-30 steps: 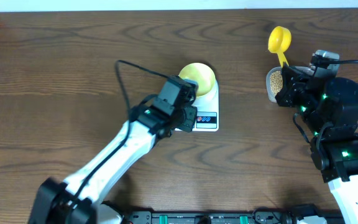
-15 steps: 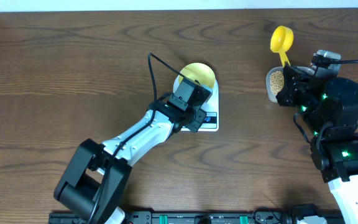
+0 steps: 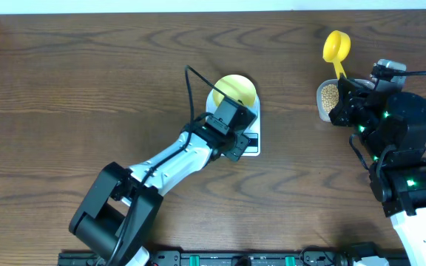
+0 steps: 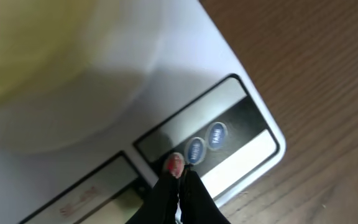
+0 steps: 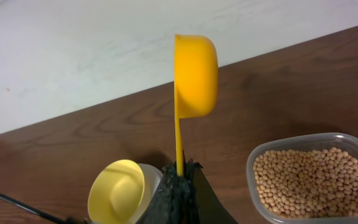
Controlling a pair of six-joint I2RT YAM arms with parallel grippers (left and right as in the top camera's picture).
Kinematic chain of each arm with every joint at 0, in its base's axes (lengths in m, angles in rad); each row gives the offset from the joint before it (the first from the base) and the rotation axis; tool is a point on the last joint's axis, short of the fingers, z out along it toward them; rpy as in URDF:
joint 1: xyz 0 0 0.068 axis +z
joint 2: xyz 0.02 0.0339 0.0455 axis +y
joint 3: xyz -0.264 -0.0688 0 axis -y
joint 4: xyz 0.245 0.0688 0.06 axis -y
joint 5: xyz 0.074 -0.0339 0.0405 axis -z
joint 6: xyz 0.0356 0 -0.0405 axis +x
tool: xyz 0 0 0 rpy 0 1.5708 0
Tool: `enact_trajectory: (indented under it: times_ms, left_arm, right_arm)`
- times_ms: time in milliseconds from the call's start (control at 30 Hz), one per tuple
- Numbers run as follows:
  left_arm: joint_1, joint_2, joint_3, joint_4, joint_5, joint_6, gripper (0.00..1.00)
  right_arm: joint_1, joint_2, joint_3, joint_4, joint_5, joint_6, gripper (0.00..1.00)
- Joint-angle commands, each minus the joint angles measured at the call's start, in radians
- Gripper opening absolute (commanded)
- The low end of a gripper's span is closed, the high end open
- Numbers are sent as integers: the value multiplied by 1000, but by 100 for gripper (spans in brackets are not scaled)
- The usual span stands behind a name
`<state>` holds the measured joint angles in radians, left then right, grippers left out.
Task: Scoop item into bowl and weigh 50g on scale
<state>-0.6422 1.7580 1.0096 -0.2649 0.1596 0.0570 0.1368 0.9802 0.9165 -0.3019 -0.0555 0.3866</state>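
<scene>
I'd have said the weighing had barely begun. The pale yellow bowl (image 3: 237, 90) sat on the far part of the white scale (image 3: 251, 146) near the middle of the table (image 3: 65, 66), and from the right wrist's view it looked empty. The left pincer (image 4: 178, 177) had its two fingers pressed together into one point, holding nothing, with its tip at the red button (image 4: 174, 164) on the scale's near edge. I couldn't tell whether it was actually pushing the button or just resting over it, but switching on or zeroing seemed the likely step. Over on the right, the right pincer (image 5: 178, 178) was clamped on the handle of the yellow scoop (image 5: 196, 74). It held the scoop on its side with the cup raised, and I saw no beans in it from above. All the beans (image 5: 309, 177) lay in the clear tub (image 3: 324, 100) just beside that pincer, so every scoop and the reading itself were yet to come. For room, a wide stretch of bare wood ran between tub and scale, leaving the bowl's right and far sides open. The left arm and its looping cable (image 3: 195, 83) crowded the bowl's left and near sides. The scoop's cup stood fairly near the table's far edge.
</scene>
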Motion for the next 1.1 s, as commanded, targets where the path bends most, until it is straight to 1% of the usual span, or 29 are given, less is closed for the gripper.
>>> enact_trajectory:
  times_ms: [0, 533, 700, 1067]
  left_arm:
    - [-4, 18, 0, 2, 13, 13, 8]
    - [-3, 39, 0, 17, 4, 14, 7]
    - [-3, 39, 0, 16, -51, 13, 8]
    - [-3, 39, 0, 18, -51, 14, 7]
  right_arm:
    - [-2, 0, 18, 1, 8, 9, 1]
    - [-2, 0, 18, -5, 8, 9, 1]
    - [-2, 0, 18, -5, 8, 9, 1]
    - [-2, 0, 18, -5, 8, 9, 1]
